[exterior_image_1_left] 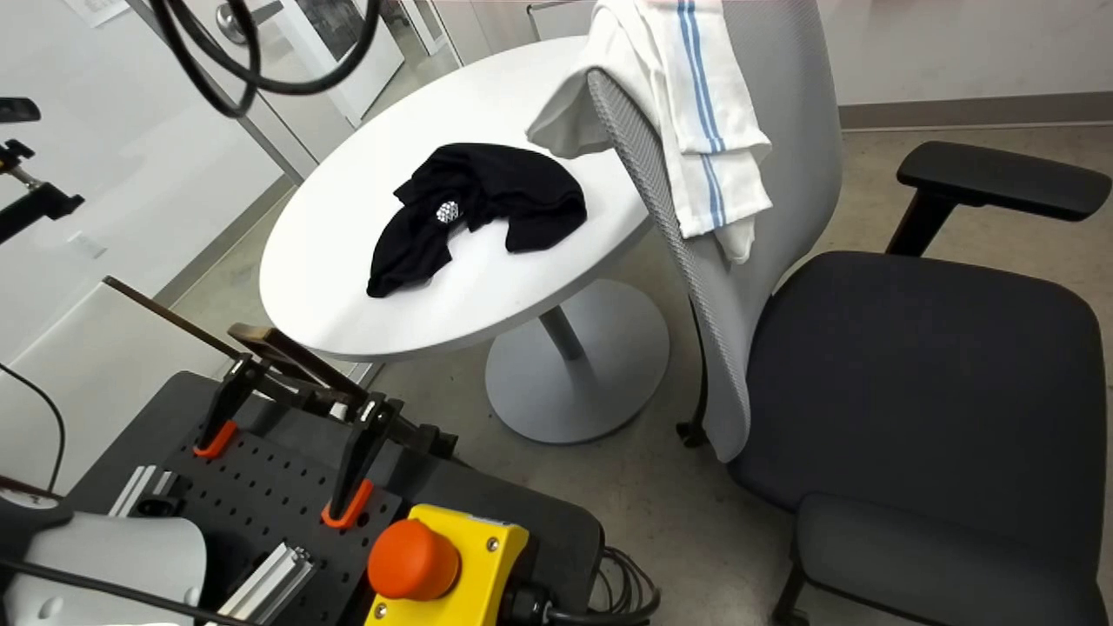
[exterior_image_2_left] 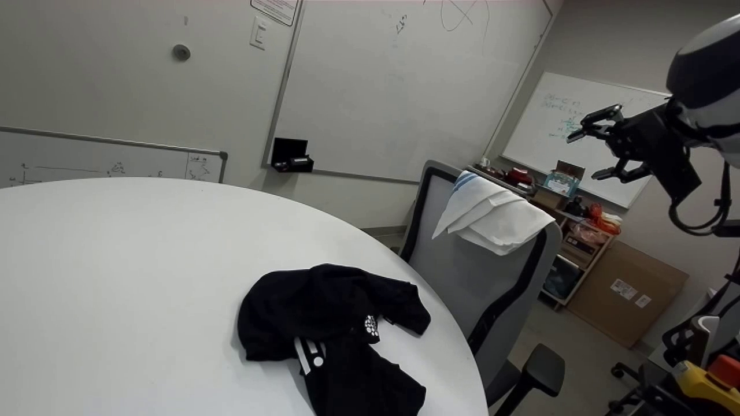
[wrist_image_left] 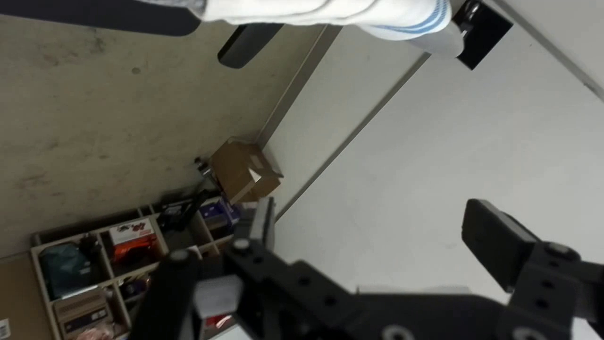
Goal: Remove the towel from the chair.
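Before the chair [exterior_image_2_left: 459, 283] in an exterior view, a black cloth [exterior_image_2_left: 318, 303] lies on a round white table [exterior_image_2_left: 133, 289]. The blue-striped white towel [exterior_image_2_left: 494, 216] drapes over the chair's backrest [exterior_image_1_left: 787, 130]. Apart from the chair hangs the gripper [exterior_image_2_left: 585, 156] — fingers [wrist_image_left: 498, 243] spread wide. Beyond the chair — a large whiteboard [exterior_image_2_left: 399, 98].

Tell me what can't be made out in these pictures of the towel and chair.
Wrist view: towel, cut off by the top edge.
Wrist view: gripper, blurred and cut off by the bottom edge.
Wrist view: shelf unit, partly hidden behind the gripper.
In an exterior view: chair backrest, its top cut off by the top edge.
In an exterior view: whiteboard writing, too small to read.
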Robot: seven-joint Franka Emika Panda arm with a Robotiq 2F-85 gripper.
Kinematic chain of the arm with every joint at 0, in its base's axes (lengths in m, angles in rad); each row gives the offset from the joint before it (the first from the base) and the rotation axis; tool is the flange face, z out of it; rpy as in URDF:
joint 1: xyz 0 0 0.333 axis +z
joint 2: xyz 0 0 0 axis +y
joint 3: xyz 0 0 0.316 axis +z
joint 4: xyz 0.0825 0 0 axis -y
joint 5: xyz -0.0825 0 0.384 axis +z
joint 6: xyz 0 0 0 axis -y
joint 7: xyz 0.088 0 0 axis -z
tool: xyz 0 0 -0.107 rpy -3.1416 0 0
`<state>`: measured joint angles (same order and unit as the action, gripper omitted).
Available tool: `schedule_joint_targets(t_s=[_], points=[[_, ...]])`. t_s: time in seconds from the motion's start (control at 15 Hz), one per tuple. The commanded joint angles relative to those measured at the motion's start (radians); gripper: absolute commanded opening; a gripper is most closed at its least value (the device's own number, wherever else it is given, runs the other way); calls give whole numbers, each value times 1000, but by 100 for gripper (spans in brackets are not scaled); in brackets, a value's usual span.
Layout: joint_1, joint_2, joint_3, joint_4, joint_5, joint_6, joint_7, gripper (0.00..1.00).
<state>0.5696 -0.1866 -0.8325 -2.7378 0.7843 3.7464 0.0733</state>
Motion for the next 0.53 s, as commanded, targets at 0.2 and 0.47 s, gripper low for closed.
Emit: schedule_joint_targets(t_s=[0.2, 0.47], points=[[-115, 397, 130, 10, 132, 72, 237, 100], [-10, 608, 107, 118, 448, -164, 123, 100]])
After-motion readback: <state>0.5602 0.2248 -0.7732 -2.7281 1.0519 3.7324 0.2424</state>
